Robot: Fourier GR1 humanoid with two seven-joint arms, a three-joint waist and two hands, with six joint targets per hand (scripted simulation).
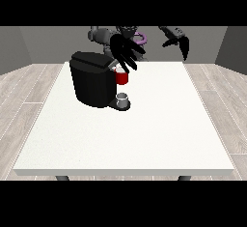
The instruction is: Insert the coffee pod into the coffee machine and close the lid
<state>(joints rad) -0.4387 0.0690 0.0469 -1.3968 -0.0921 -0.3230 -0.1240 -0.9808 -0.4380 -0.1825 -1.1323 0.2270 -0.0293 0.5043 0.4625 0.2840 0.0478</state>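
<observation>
The black coffee machine (91, 83) stands on the table's left half, its lid (91, 59) still tilted up at the front. A red thing at the machine (122, 78) shows under its front head. On the machine's base sits a small grey thing (123, 99), upright; I cannot tell whether it is the pod. The hand at the view's left (124, 51) hangs just above the machine's front and the red thing, its fingers spread slanting down to the right and holding nothing. The hand at the view's right (177, 41) hovers above the table's far right edge, fingers relaxed and hanging.
The white table (144, 139) stretches wide towards the camera, with its front edge near the view's bottom. The robot's grey torso (103, 34) stands behind the far edge. Wooden floor surrounds the table.
</observation>
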